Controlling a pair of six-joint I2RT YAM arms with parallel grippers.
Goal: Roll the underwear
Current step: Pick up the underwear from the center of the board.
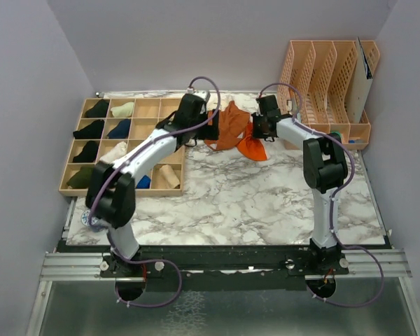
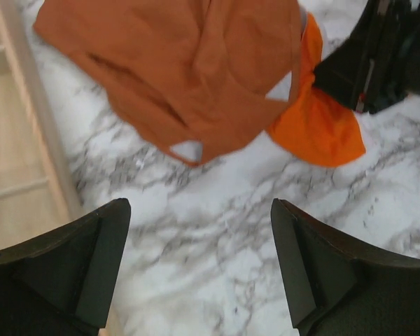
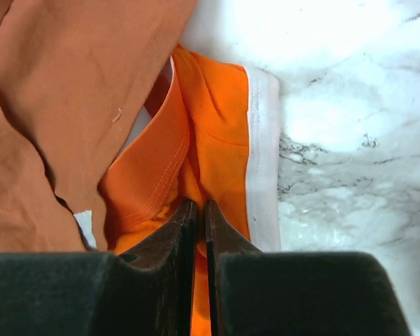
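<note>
Because rust-brown brief (image 2: 189, 70) is overlapping it, we are pinching orange brief (image 3: 220, 140) with right end effector (image 3: 196, 210).
Meanwhile left end effector (image 2: 199, 210) is hovering spread.

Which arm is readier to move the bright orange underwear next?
Right. The right fingers pinch the orange underwear; the left fingers hang open over the table, short of the brown underwear.

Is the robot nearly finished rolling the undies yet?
Not nearly. Neither brief is rolled: the rust-brown brief and the bright orange brief lie crumpled and overlapping on the marble table. In hand: the right gripper is pinched shut on the bright orange brief, while the left gripper is open above bare table. Left to do: pull them apart, flatten each one and roll it.
</note>
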